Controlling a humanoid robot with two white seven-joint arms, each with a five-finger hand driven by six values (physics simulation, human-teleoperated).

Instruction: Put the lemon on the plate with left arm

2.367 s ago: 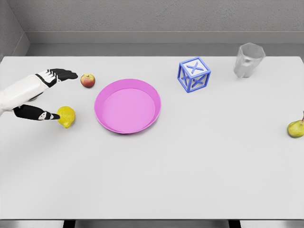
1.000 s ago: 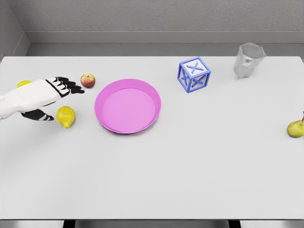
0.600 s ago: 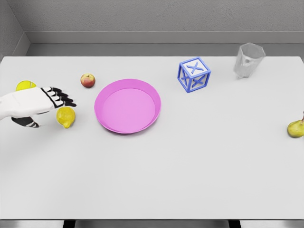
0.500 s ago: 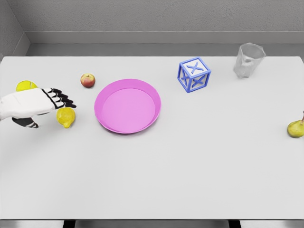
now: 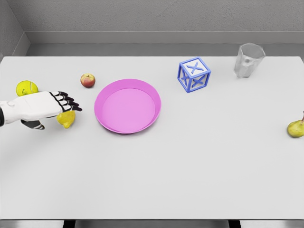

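The yellow lemon [image 5: 67, 120] lies on the white table, left of the pink plate [image 5: 153, 118]. My left hand [image 5: 56, 114] comes in from the left edge and hovers right over the lemon. Its black-tipped fingers [image 5: 68, 101] reach across the lemon's top and hide its upper part. The thumb [image 5: 34, 125] sits lower, to the lemon's left. The fingers look only slightly curled, not closed around the fruit, which still rests on the table. The plate holds nothing. My right arm is out of view.
A yellow ball [image 5: 27, 88] sits just behind the hand. A small red apple [image 5: 87, 80] lies between hand and plate, farther back. A blue open-frame cube [image 5: 194, 74] and a clear glass [image 5: 249, 60] stand at the back right, a pear [image 5: 296, 128] at the right edge.
The left hand has drawn back from near the apple and come down over the lemon's top. The yellow ball behind it has come into sight. The lemon has stayed in place.
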